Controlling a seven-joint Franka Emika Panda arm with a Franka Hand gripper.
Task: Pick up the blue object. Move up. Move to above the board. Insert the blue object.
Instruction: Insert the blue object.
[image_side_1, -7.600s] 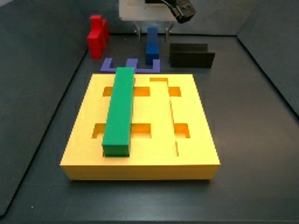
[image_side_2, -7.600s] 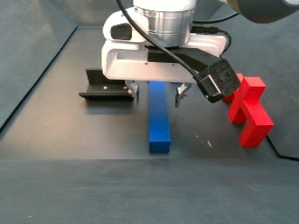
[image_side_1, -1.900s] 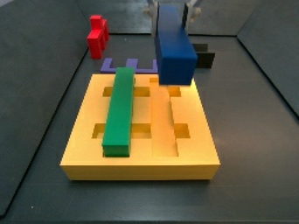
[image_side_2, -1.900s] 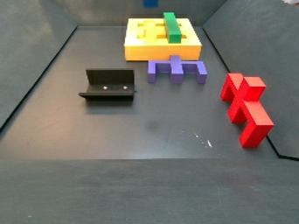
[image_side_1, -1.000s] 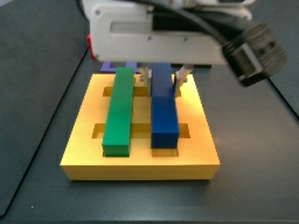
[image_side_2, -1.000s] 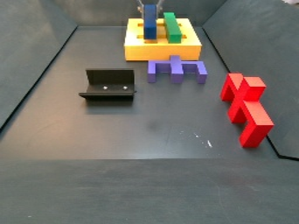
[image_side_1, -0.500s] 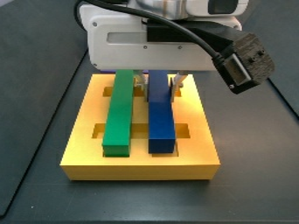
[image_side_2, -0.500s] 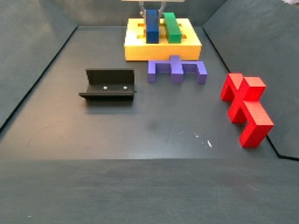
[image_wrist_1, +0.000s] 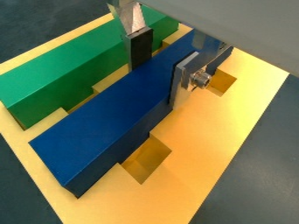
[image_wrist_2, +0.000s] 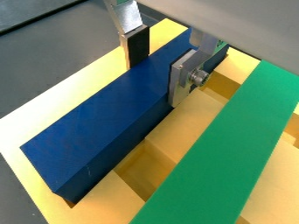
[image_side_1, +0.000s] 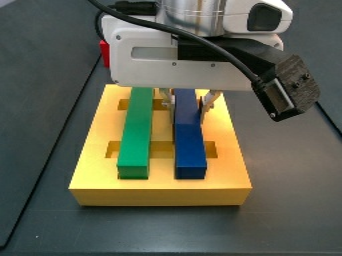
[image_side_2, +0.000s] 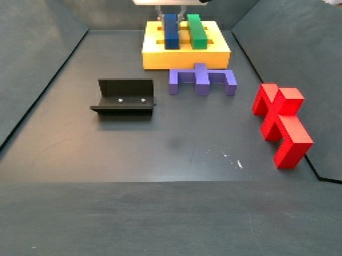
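Presently: hand (image_wrist_1: 160, 63) pinching blue object (image_wrist_1: 111, 132), lying along yellow board (image_side_1: 94, 175) groove beside green bar (image_side_1: 136, 128). No legible labels or writing.

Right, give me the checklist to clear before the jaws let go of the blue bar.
1. Long royal-blue rectangular bar lies flat along the groove of the yellow-orange grooved board: ok.
2. Blue bar runs parallel to the long green bar, with a gap between them: ok.
3. Gripper sits above the board, its jaws closed against the blue bar's sides in both wrist views: ok.
4. Blue bar fully seated to the bottom of its groove: cannot tell; its underside is hidden.
5. Far end of the blue bar inside the board's edge: cannot tell; the gripper body covers it in a side view.
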